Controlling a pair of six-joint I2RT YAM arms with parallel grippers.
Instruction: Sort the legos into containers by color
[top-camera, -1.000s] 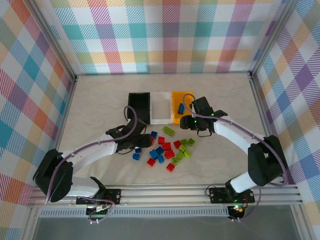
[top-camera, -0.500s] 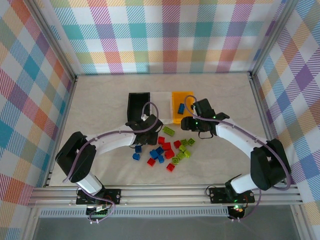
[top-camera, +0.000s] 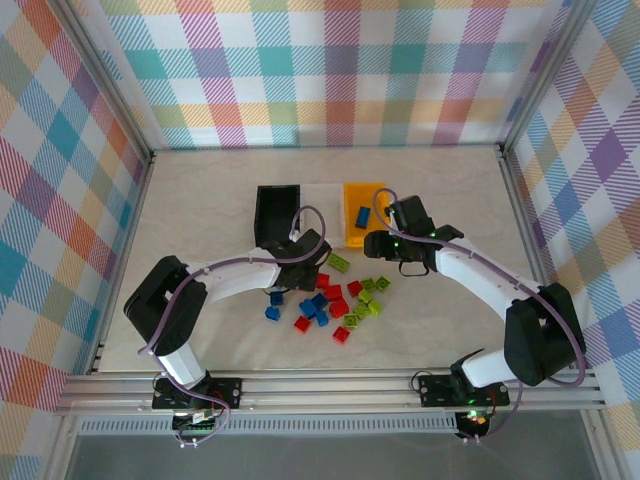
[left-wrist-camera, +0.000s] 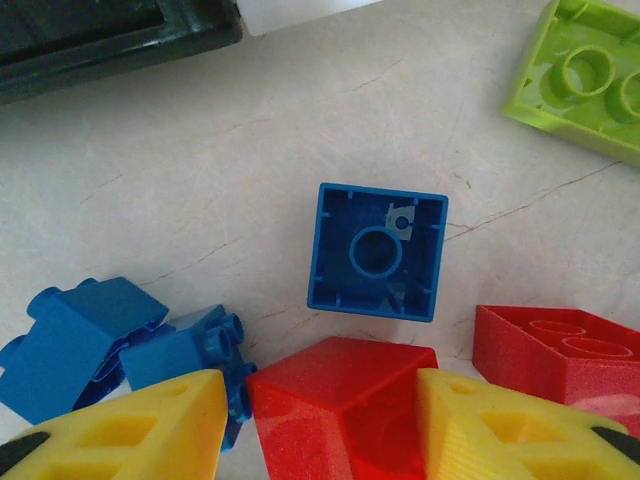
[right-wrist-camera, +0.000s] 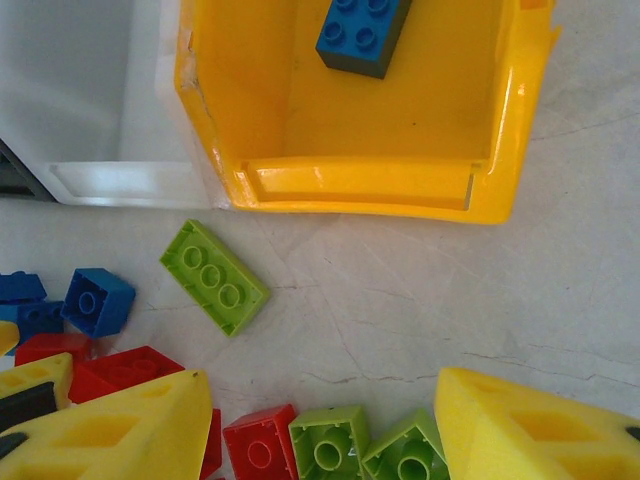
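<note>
The legos lie in a loose red, blue and lime green pile in front of three bins: black, white and orange-yellow. One blue lego lies in the orange-yellow bin. My left gripper is low at the pile's left edge, closing on a tilted red lego. An upturned blue lego lies just beyond it. My right gripper stands open above two upturned green legos near the orange-yellow bin, holding nothing.
A flat green lego lies alone between the white bin and the pile. Blue legos crowd my left finger, and another red lego sits by the right finger. The black bin's edge is just ahead. Checked walls enclose the table.
My left arm has swung slightly right at the pile's top left edge, and its jaws have narrowed onto the red lego. The right arm has hardly moved.
</note>
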